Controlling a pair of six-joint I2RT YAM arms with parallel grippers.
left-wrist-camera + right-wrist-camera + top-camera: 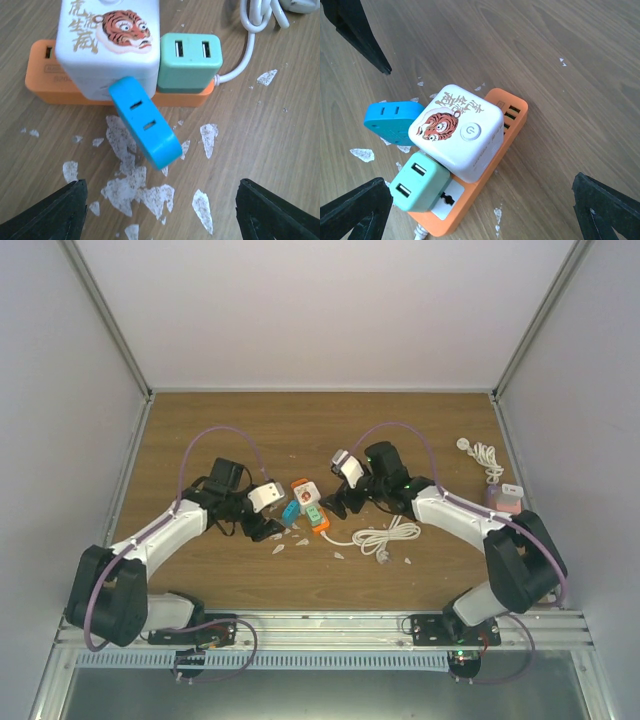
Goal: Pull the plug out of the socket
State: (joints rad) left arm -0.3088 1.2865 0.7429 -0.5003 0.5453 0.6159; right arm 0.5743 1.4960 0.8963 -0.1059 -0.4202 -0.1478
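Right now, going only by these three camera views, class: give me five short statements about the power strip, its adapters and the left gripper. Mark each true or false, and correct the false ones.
1. The white cube adapter bears a tiger face. True.
2. The left gripper is clamped on the blue adapter. False: the gripper is open and holds nothing, and the blue adapter lies ahead of it, by the strip.
3. The green adapter shows two ports on its top face. True.
4. The power strip is black. False: it is orange.
5. A coiled white cable lies near the strip. True.
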